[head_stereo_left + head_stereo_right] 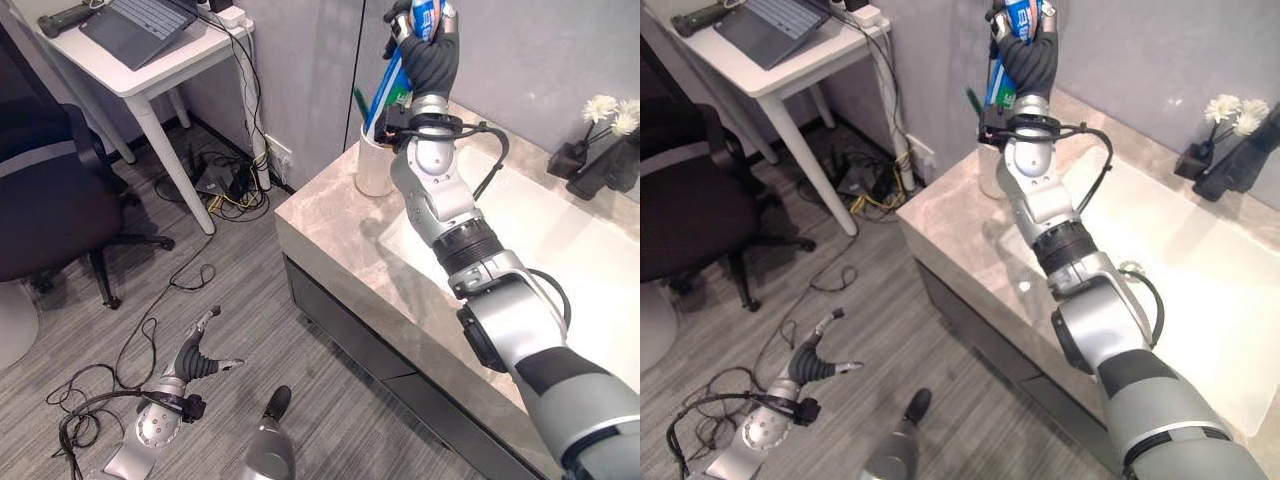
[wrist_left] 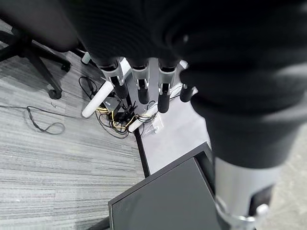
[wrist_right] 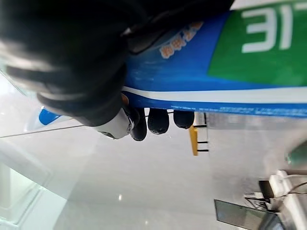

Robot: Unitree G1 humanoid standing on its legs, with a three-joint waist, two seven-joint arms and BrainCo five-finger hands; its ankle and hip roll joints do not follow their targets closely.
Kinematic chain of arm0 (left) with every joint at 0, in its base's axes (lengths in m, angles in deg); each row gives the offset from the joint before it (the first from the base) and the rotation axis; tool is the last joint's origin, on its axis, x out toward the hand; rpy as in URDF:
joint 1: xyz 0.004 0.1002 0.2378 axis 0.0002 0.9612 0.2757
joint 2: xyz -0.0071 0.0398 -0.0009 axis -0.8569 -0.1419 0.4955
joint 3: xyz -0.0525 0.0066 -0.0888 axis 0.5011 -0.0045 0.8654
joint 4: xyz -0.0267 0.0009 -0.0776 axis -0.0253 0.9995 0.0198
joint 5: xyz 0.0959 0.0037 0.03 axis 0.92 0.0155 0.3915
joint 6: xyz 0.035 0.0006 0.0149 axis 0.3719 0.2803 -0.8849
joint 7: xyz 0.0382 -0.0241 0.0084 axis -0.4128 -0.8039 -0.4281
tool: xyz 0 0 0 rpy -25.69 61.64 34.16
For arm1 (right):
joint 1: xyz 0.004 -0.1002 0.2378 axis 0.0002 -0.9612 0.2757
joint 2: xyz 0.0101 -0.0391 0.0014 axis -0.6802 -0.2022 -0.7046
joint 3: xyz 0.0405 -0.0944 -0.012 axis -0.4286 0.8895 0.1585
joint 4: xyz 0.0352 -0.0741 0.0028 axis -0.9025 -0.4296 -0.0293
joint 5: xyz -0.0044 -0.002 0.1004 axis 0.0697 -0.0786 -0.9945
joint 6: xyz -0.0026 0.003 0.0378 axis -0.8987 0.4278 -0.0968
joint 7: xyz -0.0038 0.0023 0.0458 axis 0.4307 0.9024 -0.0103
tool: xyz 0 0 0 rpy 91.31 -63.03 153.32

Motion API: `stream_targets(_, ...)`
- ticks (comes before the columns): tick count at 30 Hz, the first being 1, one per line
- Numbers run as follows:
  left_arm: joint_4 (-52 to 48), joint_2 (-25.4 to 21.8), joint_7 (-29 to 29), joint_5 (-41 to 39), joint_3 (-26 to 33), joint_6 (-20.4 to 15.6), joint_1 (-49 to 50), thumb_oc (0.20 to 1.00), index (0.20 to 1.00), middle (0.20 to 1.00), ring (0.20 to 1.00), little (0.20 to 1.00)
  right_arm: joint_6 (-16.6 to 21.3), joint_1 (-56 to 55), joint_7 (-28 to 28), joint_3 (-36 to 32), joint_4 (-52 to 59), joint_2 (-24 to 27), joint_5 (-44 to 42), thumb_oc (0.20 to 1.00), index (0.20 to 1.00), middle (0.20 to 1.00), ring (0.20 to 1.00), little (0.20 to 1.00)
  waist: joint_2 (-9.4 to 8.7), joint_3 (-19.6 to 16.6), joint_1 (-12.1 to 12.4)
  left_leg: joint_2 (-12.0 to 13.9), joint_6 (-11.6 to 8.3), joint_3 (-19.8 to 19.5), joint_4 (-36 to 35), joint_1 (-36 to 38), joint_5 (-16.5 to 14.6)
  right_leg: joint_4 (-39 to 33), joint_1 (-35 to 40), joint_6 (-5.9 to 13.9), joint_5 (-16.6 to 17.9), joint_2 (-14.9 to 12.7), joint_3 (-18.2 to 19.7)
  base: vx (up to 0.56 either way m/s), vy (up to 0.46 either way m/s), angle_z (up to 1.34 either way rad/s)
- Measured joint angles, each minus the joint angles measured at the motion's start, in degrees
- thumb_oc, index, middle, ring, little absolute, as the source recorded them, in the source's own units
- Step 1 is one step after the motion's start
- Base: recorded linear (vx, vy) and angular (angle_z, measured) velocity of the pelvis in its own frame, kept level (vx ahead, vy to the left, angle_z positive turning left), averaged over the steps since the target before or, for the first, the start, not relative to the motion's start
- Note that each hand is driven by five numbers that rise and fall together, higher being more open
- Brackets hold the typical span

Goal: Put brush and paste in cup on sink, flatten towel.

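Observation:
My right hand (image 1: 432, 52) is raised over the back left corner of the marble sink counter (image 1: 330, 230) and is shut on a blue and green toothpaste tube (image 1: 393, 88). In the right wrist view its fingers (image 3: 158, 120) curl round the tube (image 3: 216, 76). The tube slants down, and its lower end reaches the mouth of a white cup (image 1: 374, 162) by the wall. A green toothbrush (image 1: 360, 101) stands in that cup. My left hand (image 1: 196, 358) hangs low over the floor at the lower left, with straight fingers (image 2: 139, 85) and nothing in it.
A white sink basin (image 1: 560, 240) lies to the right of the cup. A dark vase with white flowers (image 1: 600, 150) stands at the back right. On the left are a white desk (image 1: 150, 85) with a laptop (image 1: 140, 25), a black office chair (image 1: 50, 190) and floor cables (image 1: 225, 185).

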Motion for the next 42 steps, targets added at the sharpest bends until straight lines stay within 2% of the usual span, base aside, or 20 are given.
stream_targets(2,0.1,0.0,0.0,0.01,0.0,0.02,0.06,1.0,1.0,1.0,1.0,1.0,-0.08,-0.05,0.05,0.0,-1.07,-0.33,0.02,0.2,0.2,0.2,0.2,0.2,-0.38,-0.05,0.05,0.0,0.0,0.34,0.0,0.0,0.0,0.0,-0.21,0.06,0.04,-0.09,0.44,-0.01,0.006,-0.07)
stream_targets(3,0.12,0.0,-0.01,0.01,0.0,0.03,0.07,1.0,1.0,1.0,1.0,1.0,-0.35,-0.06,0.04,0.02,-1.47,-0.44,0.02,0.36,0.36,0.36,0.36,0.36,-0.46,-0.06,0.07,0.0,0.01,0.56,0.0,0.01,0.01,0.0,-0.37,0.09,0.09,-0.12,0.76,-0.01,0.008,-0.11)
stream_targets(4,0.14,0.0,-0.02,0.01,0.0,0.03,0.1,1.0,1.0,1.0,1.0,1.0,-0.54,-0.06,0.07,0.12,-1.78,-0.52,0.02,0.815,0.815,0.815,0.815,0.815,-0.46,-0.05,0.08,0.01,0.06,0.76,0.0,0.0,0.04,0.0,-0.53,0.12,0.14,-0.15,1.01,-0.01,0.009,-0.09)
stream_targets(5,0.14,0.0,-0.03,0.03,0.0,0.03,0.11,1.0,1.0,1.0,1.0,1.0,-0.75,-0.1,0.05,0.3,-2.25,-0.5,0.02,1.0,1.0,1.0,1.0,1.0,-0.46,-0.05,-0.03,0.03,0.09,0.83,0.0,0.01,0.07,0.0,-0.56,0.13,0.16,-0.15,1.08,-0.02,0.015,-0.06)
stream_targets(14,0.2,0.0,-0.15,1.61,-0.02,0.03,-0.07,1.0,1.0,1.0,1.0,1.0,-1.1,-0.09,-0.02,1.06,-3.54,-0.36,0.14,1.0,1.0,1.0,1.0,1.0,-0.46,-0.05,-0.15,0.06,0.1,1.02,0.0,0.22,0.07,0.0,-0.55,0.09,0.23,-0.16,1.29,0.0,0.001,0.0)
stream_targets(23,1.68,0.22,-0.38,1.78,-1.7,0.08,-1.25,1.0,1.0,1.0,1.0,1.0,-1.07,0.33,-2.67,0.71,-2.61,-0.18,3.61,1.0,1.0,1.0,1.0,1.0,-0.47,-0.06,-0.62,0.15,0.17,1.88,0.02,0.95,0.11,-0.01,-0.54,-0.05,0.56,-0.31,2.31,-0.05,0.019,-0.05)
stream_targets(28,1.52,0.24,-0.38,2.25,-2.01,0.1,-1.92,1.0,1.0,1.0,1.0,1.0,-0.65,0.48,-5.31,-2.24,4.86,0.5,5.38,1.0,1.0,1.0,1.0,1.0,-0.46,-0.05,-1.22,0.18,0.24,2.12,0.03,1.09,0.17,-0.01,-0.57,-0.08,0.7,-0.32,2.55,-0.04,-0.002,-0.02)
stream_targets(31,0.47,0.11,-0.38,2.21,-1.91,0.11,-2.31,1.0,1.0,1.0,1.0,1.0,-0.64,0.46,-5.58,-2.64,9.22,2.56,7.46,1.0,1.0,1.0,1.0,1.0,-0.46,-0.05,-1.27,0.19,0.25,2.25,0.03,1.25,0.19,0.0,-0.53,-0.11,0.79,-0.34,2.71,-0.05,0.006,-0.02)
stream_targets(33,-5.26,-0.71,0.66,0.7,-0.38,-0.07,-1.97,1.0,1.0,1.0,1.0,1.0,-1.1,-0.06,-6.19,-2.44,18.75,14.11,15.93,1.0,1.0,1.0,1.0,1.0,-0.56,0.13,-1.58,0.14,0.29,2.36,0.03,1.82,0.21,0.0,-0.11,-0.06,0.9,-0.46,2.8,-0.06,0.025,0.0)
stream_targets(34,-9.34,-1.15,2.2,-1.58,2.2,-0.44,-0.49,1.0,1.0,1.0,1.0,1.0,-1.13,-1.27,-6.37,-3.18,23.65,22.32,20.37,1.0,1.0,1.0,1.0,1.0,-0.73,0.36,-1.48,0.08,0.29,2.28,0.01,2.03,0.2,0.0,0.32,-0.01,0.92,-0.46,2.78,-0.06,0.032,-0.02)
stream_targets(38,-16.38,-3.95,6.75,-10.58,10.8,-2.43,5.21,1.0,1.0,1.0,1.0,1.0,-0.83,-8.35,-11.18,-11.35,33.45,38.47,31.72,1.0,1.0,1.0,1.0,1.0,-0.13,0.97,-4.44,0.21,0.46,4.01,0.0,4.46,-0.05,0.01,1.35,0.07,1.1,-0.66,4.49,-0.04,0.024,-0.16)
stream_targets(39,-18.4,-4.96,8.29,-12.94,13.12,-2.47,7.18,1.0,1.0,1.0,1.0,1.0,-0.98,-12.04,-11.9,-14.16,36.15,42.75,35.18,1.0,1.0,1.0,1.0,1.0,0.11,1.09,-4.99,0.29,0.54,4.31,-0.01,4.51,-0.37,0.0,1.32,0.08,1.08,-0.63,4.8,-0.03,0.015,-0.29)
stream_targets(40,-19.78,-5.58,9.36,-15.14,15.92,-2.71,9.42,1.0,1.0,1.0,1.0,1.0,-1.13,-15.53,-13.15,-16.61,37.87,45.46,37.88,1.0,1.0,1.0,1.0,1.0,0.3,1.18,-6.72,0.38,0.57,4.87,0.01,5.03,-0.3,0.03,1.24,0.0,1.32,-0.63,5.53,-0.04,0.031,-0.28)
stream_targets(41,-20.43,-6.26,11.23,-17.5,17.12,-2.67,10.22,1.0,1.0,1.0,1.0,1.0,-2.08,-20.09,-14.07,-17.88,39.28,50.54,40.61,1.0,1.0,1.0,1.0,1.0,0.6,1.27,-7.24,0.47,0.57,5.49,0.01,5.17,-0.33,0.02,0.95,-0.03,1.45,-0.66,6.16,-0.03,0.028,-0.32)
stream_targets(42,-25.59,-8.6,14.94,-23.54,22.21,-2.41,15.16,1.0,1.0,1.0,1.0,1.0,-2.63,-32.17,-14.36,-24.62,41.43,58.26,46.48,1.0,1.0,1.0,1.0,1.0,0.98,1.45,-9.52,0.68,0.6,6.34,0.0,5.01,-0.37,0.02,-0.13,-0.03,1.52,-0.64,7.37,-0.02,0.017,-0.44)
